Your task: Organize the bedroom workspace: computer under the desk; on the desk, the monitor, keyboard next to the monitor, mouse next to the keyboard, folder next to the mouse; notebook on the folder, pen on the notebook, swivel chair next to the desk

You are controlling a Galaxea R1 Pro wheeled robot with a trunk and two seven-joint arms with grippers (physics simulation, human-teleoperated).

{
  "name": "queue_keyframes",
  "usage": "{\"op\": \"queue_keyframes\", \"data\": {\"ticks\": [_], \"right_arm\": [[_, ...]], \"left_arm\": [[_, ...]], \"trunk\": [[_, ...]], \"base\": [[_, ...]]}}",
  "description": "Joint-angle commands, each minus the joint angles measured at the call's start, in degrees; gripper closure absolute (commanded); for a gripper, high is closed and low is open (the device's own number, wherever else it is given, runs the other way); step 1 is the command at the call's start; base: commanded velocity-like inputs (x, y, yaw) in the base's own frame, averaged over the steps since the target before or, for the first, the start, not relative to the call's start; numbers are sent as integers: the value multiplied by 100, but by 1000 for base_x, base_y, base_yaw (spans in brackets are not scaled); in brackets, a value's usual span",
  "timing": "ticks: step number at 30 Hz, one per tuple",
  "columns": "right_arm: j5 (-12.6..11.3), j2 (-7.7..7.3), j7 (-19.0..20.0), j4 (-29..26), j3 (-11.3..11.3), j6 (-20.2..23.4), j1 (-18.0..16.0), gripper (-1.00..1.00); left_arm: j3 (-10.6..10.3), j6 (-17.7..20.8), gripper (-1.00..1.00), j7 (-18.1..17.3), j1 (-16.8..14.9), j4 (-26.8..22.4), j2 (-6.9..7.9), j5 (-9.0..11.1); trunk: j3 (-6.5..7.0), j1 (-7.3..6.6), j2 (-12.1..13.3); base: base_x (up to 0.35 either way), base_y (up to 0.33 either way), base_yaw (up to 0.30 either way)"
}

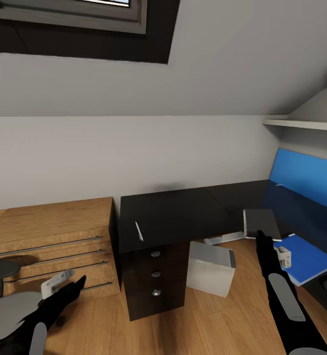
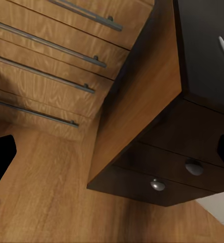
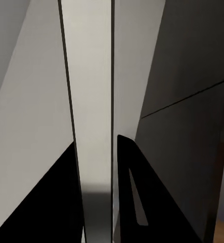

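Right gripper [image 1: 260,235] clamps a thin grey slab, apparently the notebook [image 1: 261,223], above desk [image 1: 173,217] edge; slip risks dropping it floorward. Left gripper [image 1: 77,283] seemingly parted, empty. Pen [image 1: 139,230] lies on desk.

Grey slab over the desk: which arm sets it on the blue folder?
Right. The right claw is shut on the grey slab, just beside the blue folder; the left claw hangs low by the wooden dresser.
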Motion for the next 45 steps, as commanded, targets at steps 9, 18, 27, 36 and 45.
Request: {"op": "queue_keyframes", "data": {"ticks": [9,18,27,36,45], "right_arm": [[-96,107,24,-10,3,-41,-1,100],[-99,136,14,-22,5,-36,-1,100],[-100,148,17,-38,5,-38,-1,100],[-103,156,-196,-6,25,-48,-2,100],[-84,148,-490,100,-9,-72,-2,100]], "left_arm": [[-351,99,-100,-38,-5,17,15,-4],[-378,91,-100,-45,150,321,97,-459],[-375,-47,-100,-64,818,1213,142,-1016],[-492,-2022,-100,-72,844,2552,200,-1225],[-529,-2545,-100,-74,846,2910,184,-1264]], "trunk": [[-6,0,-4],[-6,0,-4],[-6,0,-4],[-6,0,-4],[-6,0,-4]], "base": [[0,0,-38],[0,0,-118],[0,-47,-15],[0,-119,-173],[0,-13,-259]]}}
